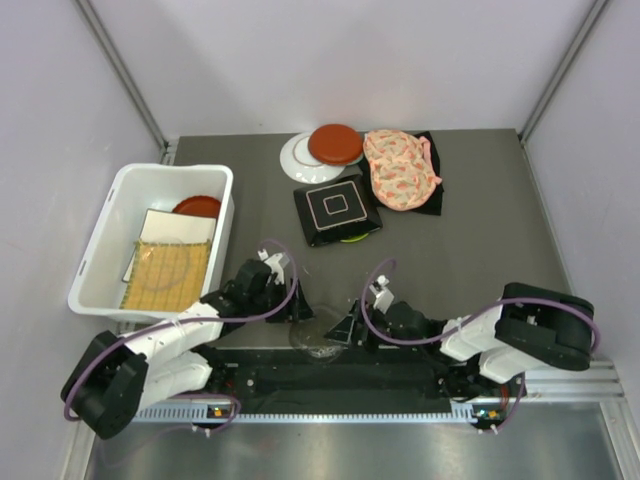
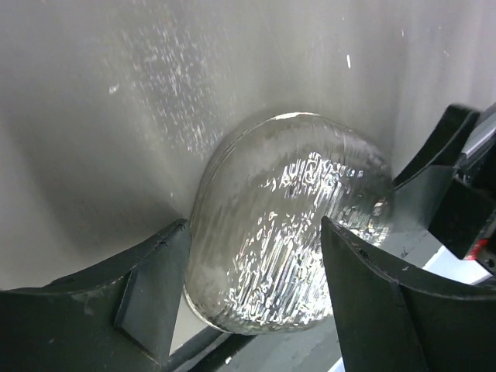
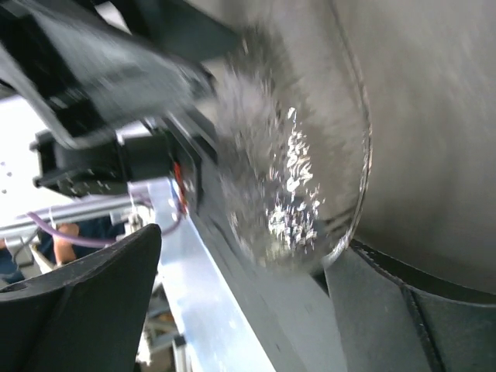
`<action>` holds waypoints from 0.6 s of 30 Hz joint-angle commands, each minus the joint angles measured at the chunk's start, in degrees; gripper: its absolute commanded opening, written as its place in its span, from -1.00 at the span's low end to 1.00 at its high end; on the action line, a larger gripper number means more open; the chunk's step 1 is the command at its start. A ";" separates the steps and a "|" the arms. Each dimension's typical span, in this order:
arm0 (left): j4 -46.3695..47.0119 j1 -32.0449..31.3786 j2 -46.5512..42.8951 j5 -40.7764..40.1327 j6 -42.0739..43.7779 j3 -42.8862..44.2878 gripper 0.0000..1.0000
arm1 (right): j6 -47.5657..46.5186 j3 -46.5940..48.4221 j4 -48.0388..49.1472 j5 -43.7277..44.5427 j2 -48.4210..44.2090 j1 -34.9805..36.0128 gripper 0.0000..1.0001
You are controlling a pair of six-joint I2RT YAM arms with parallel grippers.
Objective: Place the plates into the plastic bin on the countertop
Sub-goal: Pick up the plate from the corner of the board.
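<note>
**A:** How many plates do you count?

**B:** Nine from here. Four sit in the bin [image 1: 100, 240]: a clear round plate on a yellow woven plate [image 1: 168, 275], a cream square plate [image 1: 178, 226] under them, and a red plate [image 1: 197, 206] at the far end. Five are out on the countertop [image 1: 480, 235]: a white plate [image 1: 298, 160] with a second red plate [image 1: 335, 144] on it, a black square plate [image 1: 337, 208] lying on a lime plate [image 1: 356, 237] (only a sliver shows), and a glass plate [image 1: 315, 336] [image 2: 287, 225] [image 3: 302, 178] right at the near edge, between my arms.

**A:** And the grippers?

**B:** Two, both open. My left gripper [image 1: 301, 307] [image 2: 256, 232] has its jaws spread over the glass plate. My right gripper [image 1: 346, 328] [image 3: 244, 252] stands wide at its rim from the other side. I can't see either one clamping it.

**A:** Room to move?

**B:** Bare countertop lies between the bin and the black square plate, and along the right wall. One floral fabric piece [image 1: 400, 168] lies on one black cloth [image 1: 433, 200], just right of the far plates.
</note>
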 commanded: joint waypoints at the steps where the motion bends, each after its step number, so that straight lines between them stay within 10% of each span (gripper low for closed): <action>1: -1.02 -0.35 -1.38 1.32 -1.53 -1.23 0.45 | -3.64 4.23 1.41 5.31 -3.37 0.26 0.62; 18: 0.21 -0.61 -2.70 -2.10 -2.94 3.60 0.50 | -15.50 14.68 -21.62 9.89 -12.16 -0.70 -0.21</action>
